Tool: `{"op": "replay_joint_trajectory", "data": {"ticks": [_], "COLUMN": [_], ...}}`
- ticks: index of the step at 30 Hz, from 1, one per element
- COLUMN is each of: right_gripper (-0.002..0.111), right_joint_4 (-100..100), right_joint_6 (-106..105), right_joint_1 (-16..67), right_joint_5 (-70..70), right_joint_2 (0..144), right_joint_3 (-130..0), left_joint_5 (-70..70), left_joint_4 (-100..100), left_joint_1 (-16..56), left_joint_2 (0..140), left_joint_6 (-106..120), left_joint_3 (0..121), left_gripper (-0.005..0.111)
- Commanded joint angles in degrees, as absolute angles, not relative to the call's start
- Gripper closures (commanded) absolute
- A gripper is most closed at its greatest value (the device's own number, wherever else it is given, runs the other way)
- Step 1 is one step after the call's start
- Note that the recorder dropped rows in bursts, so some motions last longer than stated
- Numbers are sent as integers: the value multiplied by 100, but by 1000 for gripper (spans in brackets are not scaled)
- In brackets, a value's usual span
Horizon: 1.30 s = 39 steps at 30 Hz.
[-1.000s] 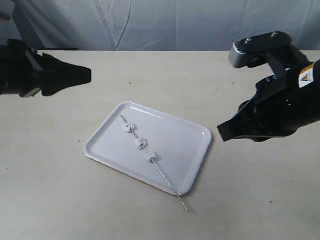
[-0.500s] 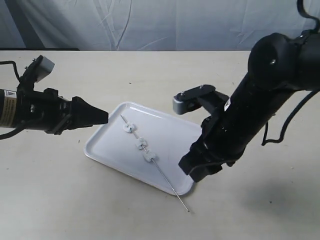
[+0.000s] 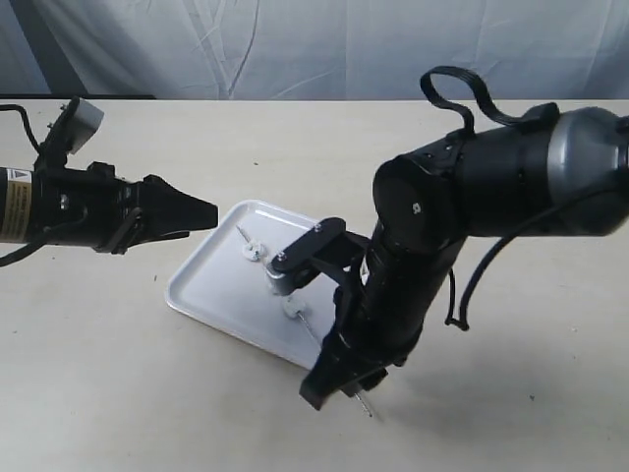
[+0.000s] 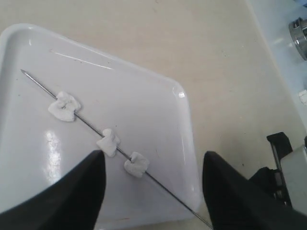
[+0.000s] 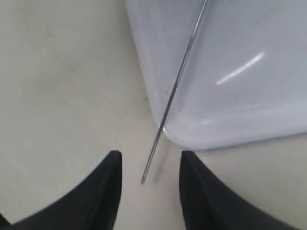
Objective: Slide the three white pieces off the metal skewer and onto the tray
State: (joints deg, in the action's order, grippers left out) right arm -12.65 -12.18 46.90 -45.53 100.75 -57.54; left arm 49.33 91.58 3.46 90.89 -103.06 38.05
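Note:
The white tray (image 3: 211, 287) lies on the beige table, with the metal skewer (image 3: 245, 239) slanting across it and its free end jutting over the near rim. The three white pieces (image 4: 109, 142) are threaded on it in a row. In the exterior view the right arm partly covers the middle one. My left gripper (image 3: 204, 213) hovers open at the tray's left side, its fingers (image 4: 91, 177) spread wide above the pieces. My right gripper (image 5: 151, 154) is open and low over the table, straddling the skewer (image 5: 177, 81) tip just off the tray (image 5: 230, 57) corner without touching it.
The bulky right arm (image 3: 442, 226) leans over the tray's right half. A pale cloth backdrop (image 3: 324, 44) hangs behind the table's far edge. Past the table edge in the left wrist view stands a metal fitting (image 4: 300, 31).
The right arm swung in from the right and dropped to the tray's near corner, bringing its open fingers around the skewer tip. The left gripper edged slightly toward the tray.

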Motion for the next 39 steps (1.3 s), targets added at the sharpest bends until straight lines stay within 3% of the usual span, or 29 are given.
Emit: {"op": "replay_joint_trajectory", "data": {"ticks": [1,9,39], "right_gripper": [70,70,70], "right_joint_4": [-1326,-873,-477], "right_joint_6": [-892,-378,161], "right_joint_1": [4710,4710,4746], "right_joint_5": [-4474,-4890,-4421], "right_joint_2": [10278,10972,11459], "right_joint_3": [-6391,-7083,-7104], "left_joint_5": [5000,5010,5007], "left_joint_4": [9089,9164,9126], "left_joint_1": [369,369,369], "left_joint_2": [9099,9099,9099], "left_joint_6": [-10289,-10289,-10281], "left_joint_3": [3831,3831,3831], "left_gripper": [50,50,50]}}
